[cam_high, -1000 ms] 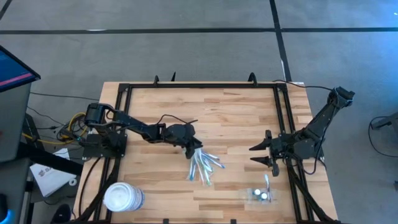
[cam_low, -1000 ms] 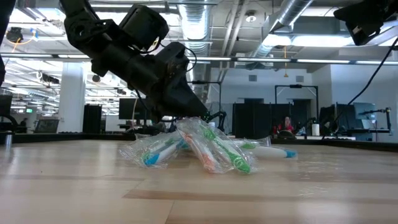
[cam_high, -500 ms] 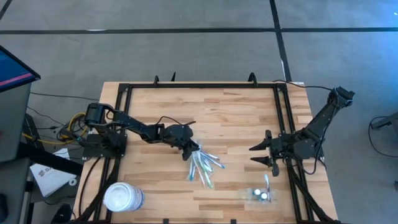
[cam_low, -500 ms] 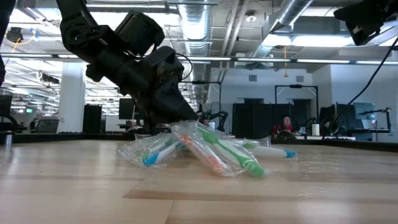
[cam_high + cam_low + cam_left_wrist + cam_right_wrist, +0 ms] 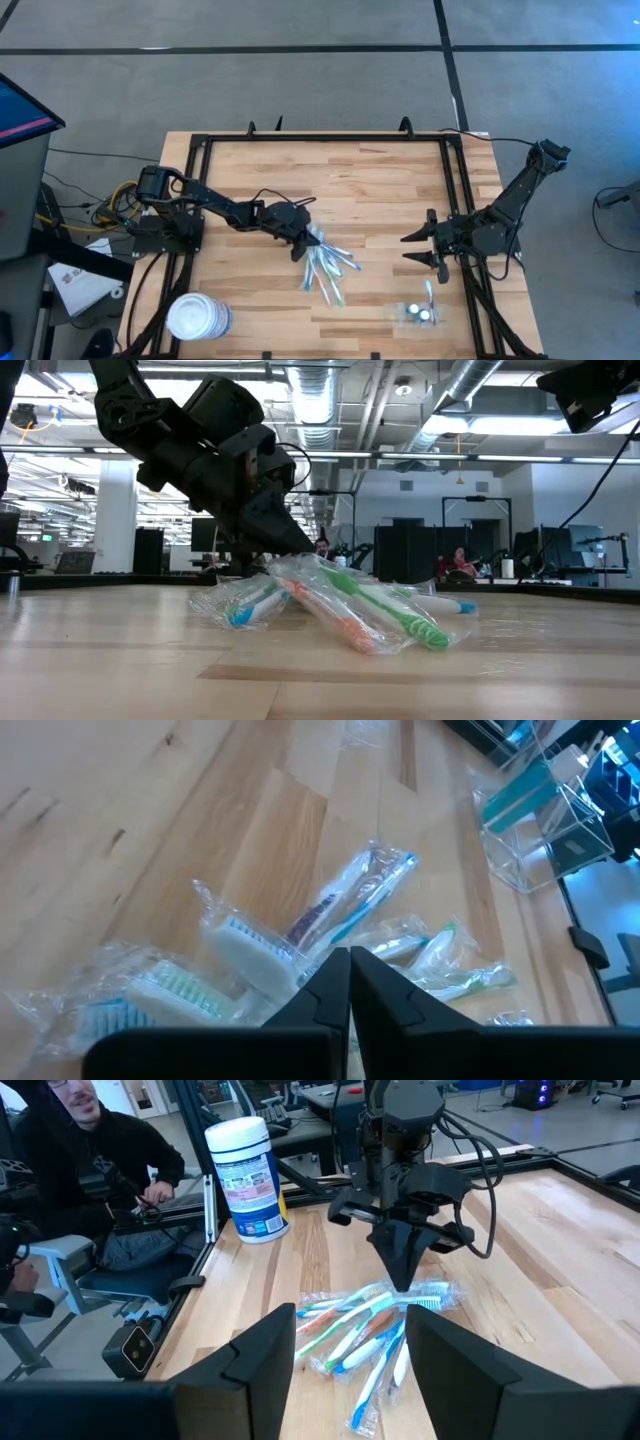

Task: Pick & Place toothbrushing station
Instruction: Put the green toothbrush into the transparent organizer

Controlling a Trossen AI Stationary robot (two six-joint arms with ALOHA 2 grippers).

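Note:
A pile of plastic-wrapped toothbrushes [image 5: 326,266] lies loose on the middle of the wooden table. My left gripper [image 5: 303,241] is shut, slanting down, with its tips at the pile's left far end [image 5: 404,1280]. The toothbrushing station [image 5: 415,312], a small clear plastic holder, stands near the table's front right; the left wrist view shows it beyond the pile [image 5: 545,820]. My right gripper [image 5: 415,250] hangs open above the table's right side, well clear of the pile, with nothing between its fingers [image 5: 355,1380]. My left gripper has its shut fingertips [image 5: 349,960] down among the clear wrappers at the pile's far left end [image 5: 250,945], coming at them slanting from the table's left. Whether a wrapper edge is pinched between the tips I cannot tell. The pile lies on the table.
A large white round tub [image 5: 198,318] stands at the table's front left corner. A black frame [image 5: 330,138] runs round the table top. A person [image 5: 90,1170] sits beyond the table's front left corner. Bare wood lies between the pile and the holder.
My left gripper has shut at the pile's end and turned a little at the wrist, shifting slightly. The orange and green wrapped toothbrushes have slid out of the pile toward the table's near edge; the blue one has stayed.

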